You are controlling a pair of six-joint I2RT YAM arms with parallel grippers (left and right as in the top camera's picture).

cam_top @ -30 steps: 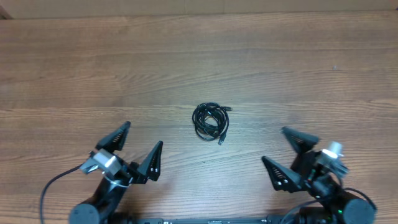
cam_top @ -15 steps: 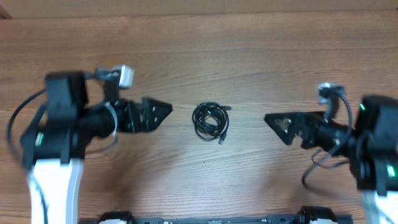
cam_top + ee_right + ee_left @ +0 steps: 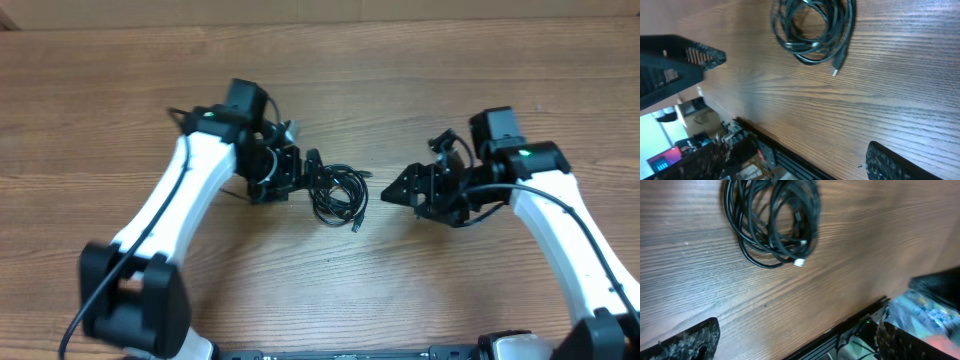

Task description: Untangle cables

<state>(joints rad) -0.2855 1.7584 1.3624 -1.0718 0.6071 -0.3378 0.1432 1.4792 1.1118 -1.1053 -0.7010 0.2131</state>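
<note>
At the centre of the wooden desk (image 3: 520,70), the cables (image 3: 338,195) lie as one small black coiled bundle. It is roughly round, slightly longer from 12 to 6 o'clock, with a plug end (image 3: 357,228) trailing at 5 o'clock. The left gripper (image 3: 300,172), fingers spread wide and holding nothing, sits just beside the bundle's 9 o'clock edge; contact cannot be told. The right gripper (image 3: 400,190), likewise spread and empty, faces the bundle from 3 o'clock across a strip of bare wood. The left is nearer and looks better placed to reach first.
</note>
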